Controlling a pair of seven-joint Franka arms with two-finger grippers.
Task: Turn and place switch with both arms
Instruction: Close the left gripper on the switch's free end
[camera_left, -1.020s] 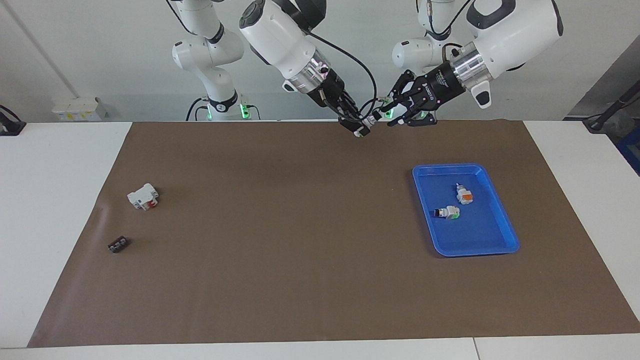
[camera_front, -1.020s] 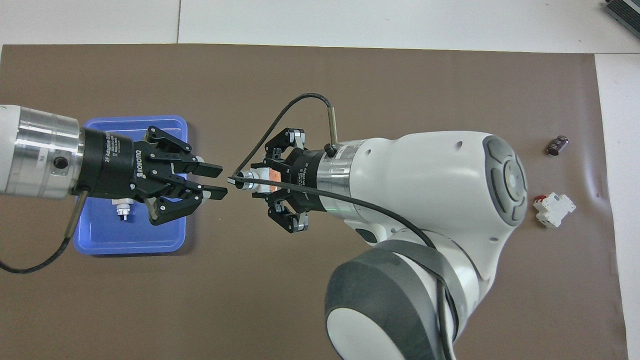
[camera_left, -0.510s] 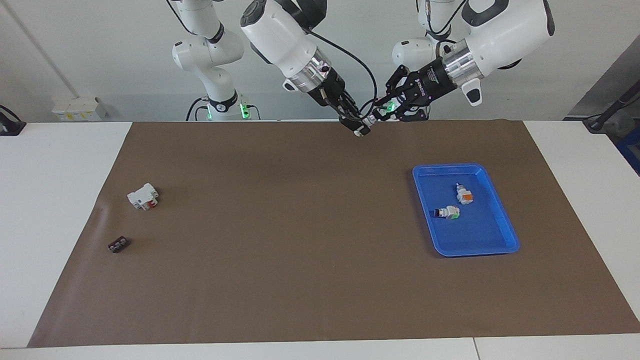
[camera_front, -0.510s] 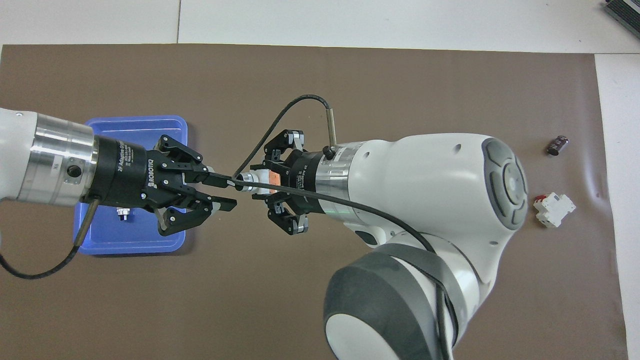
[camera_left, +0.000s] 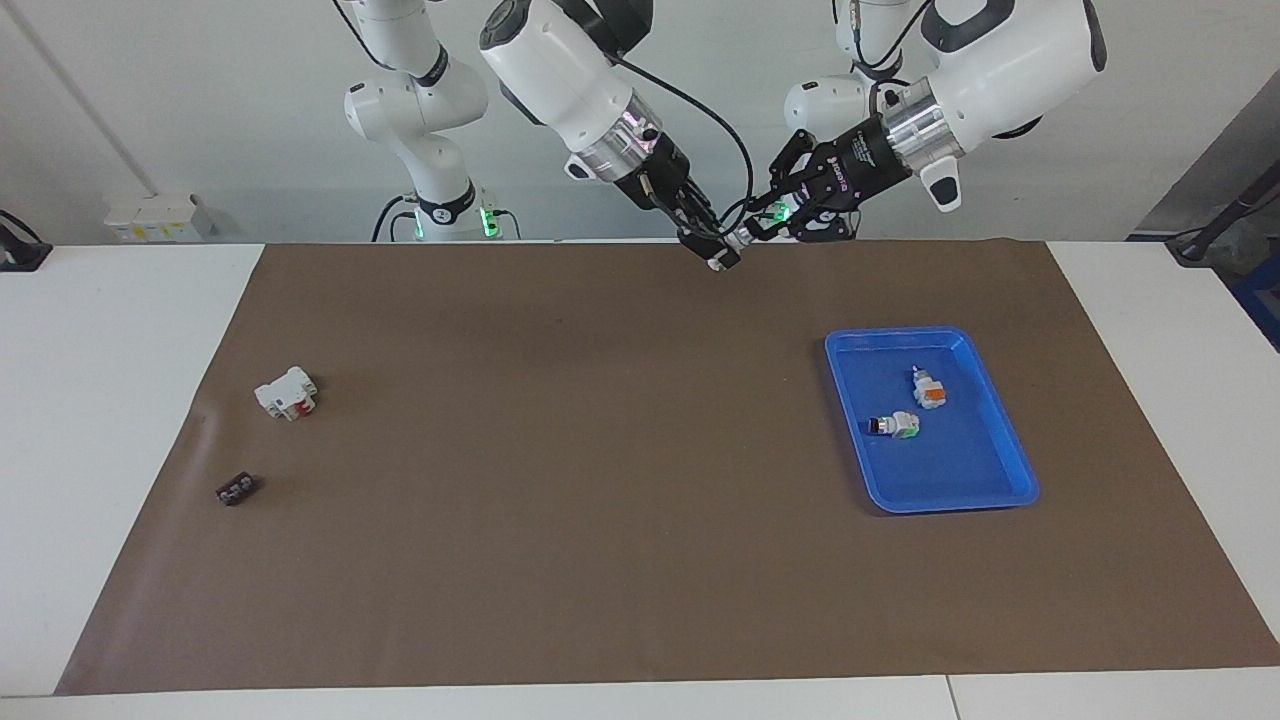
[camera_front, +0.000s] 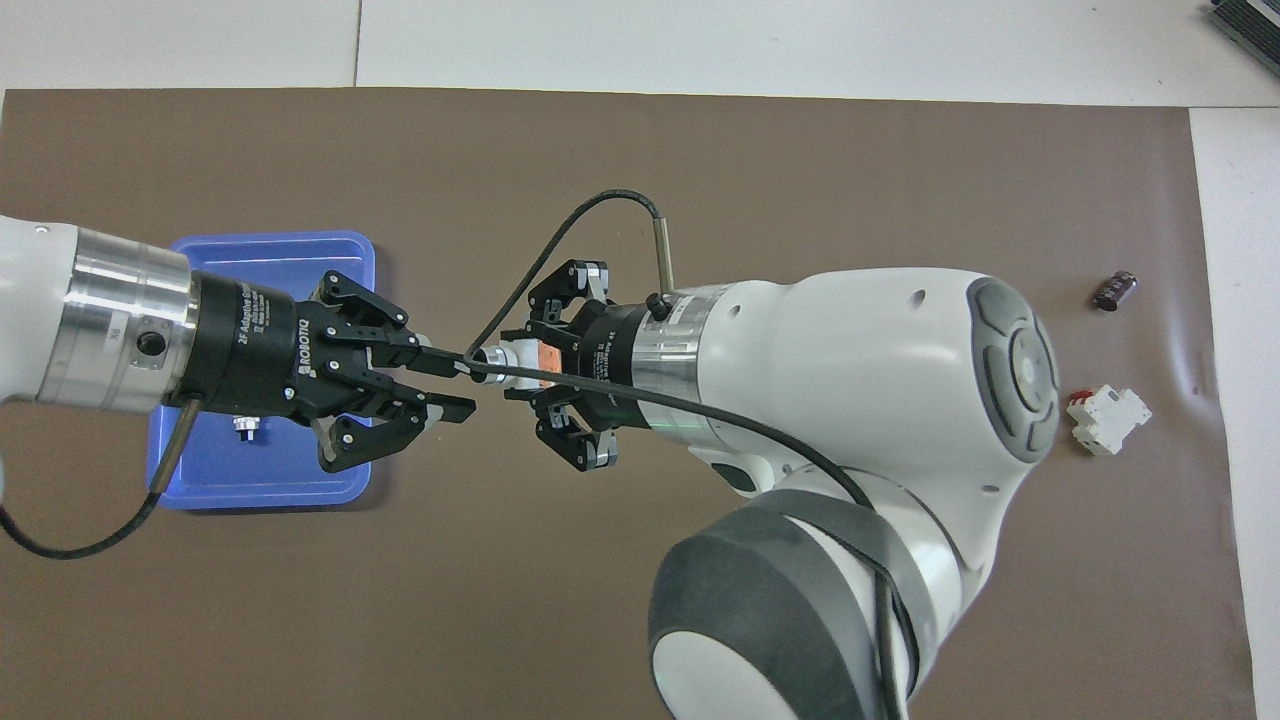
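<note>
- Brown mat (camera_left: 600, 560) covers the middle of the white table (camera_left: 110, 420); every item below lies on or hangs over it. Order follows the facing view.
- Small black part (camera_left: 237, 489) on the mat toward the right arm's end of the table.
- White block with a red piece (camera_left: 286, 392) beside it, a little nearer to the robots.
- Right gripper (camera_left: 722, 251), raised over the middle of the mat; fingers closed on the switch (camera_front: 518, 359).
- Switch: held in the air, its orange-red block (camera_front: 546, 357) between the right gripper's fingers, its other end pointing at the left gripper (camera_left: 762, 226).
- Left gripper: raised, tip to tip with the right one; fingers (camera_front: 443, 408) apart, one's tip at the switch's free end, the other off to one side of it; contact cannot be told.
- Blue tray (camera_left: 1000, 480) on the mat toward the left arm's end of the table.
- White switch with an orange block (camera_left: 929, 390) in the tray.
- White switch with a green block (camera_left: 897, 426) in the tray, just beside the orange one, farther from the robots.
</note>
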